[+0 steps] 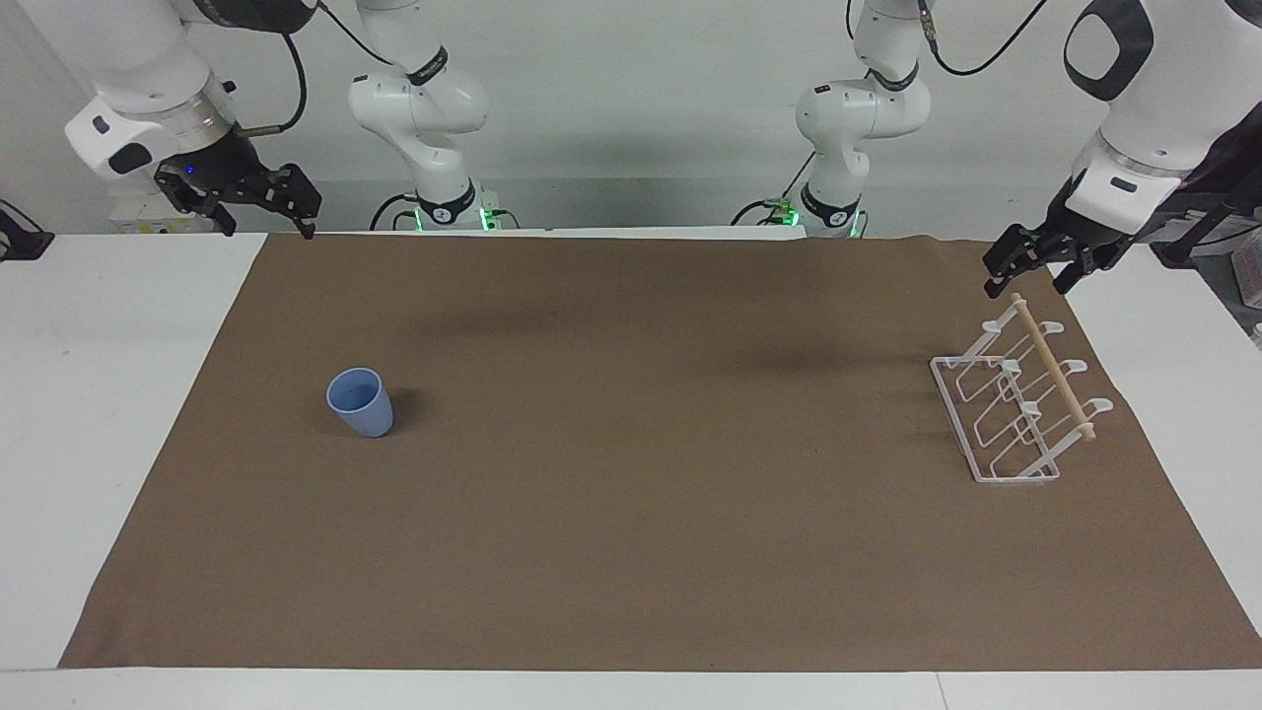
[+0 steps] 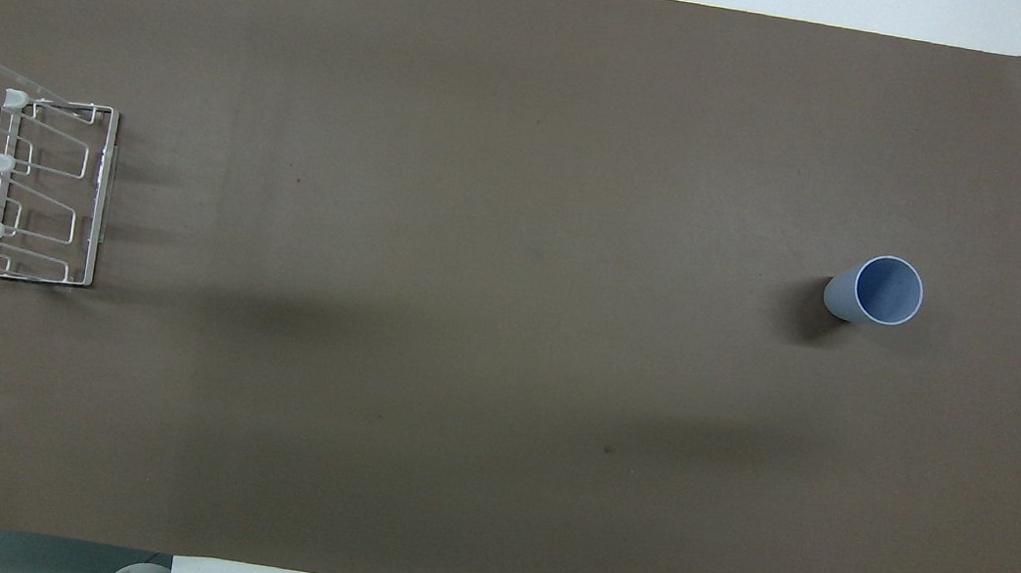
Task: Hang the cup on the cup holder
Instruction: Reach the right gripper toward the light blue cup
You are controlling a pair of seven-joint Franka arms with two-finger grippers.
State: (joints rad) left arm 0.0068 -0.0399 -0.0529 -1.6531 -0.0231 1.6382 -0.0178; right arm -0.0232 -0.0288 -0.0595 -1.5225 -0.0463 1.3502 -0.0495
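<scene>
Opening step, nothing grasped. The cup (image 1: 360, 401) stands upright on the table (image 1: 631, 552), well apart from the cup holder (image 1: 1016, 404). The right hand (image 1: 264, 197) and left hand (image 1: 1035, 264) hang open, empty. Next: right hand descends onto the cup.

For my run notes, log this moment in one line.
light blue plastic tumbler: upright on brown mat, untouched | white wire rack: empty | left hand: open, waiting | right hand: open, waiting
</scene>
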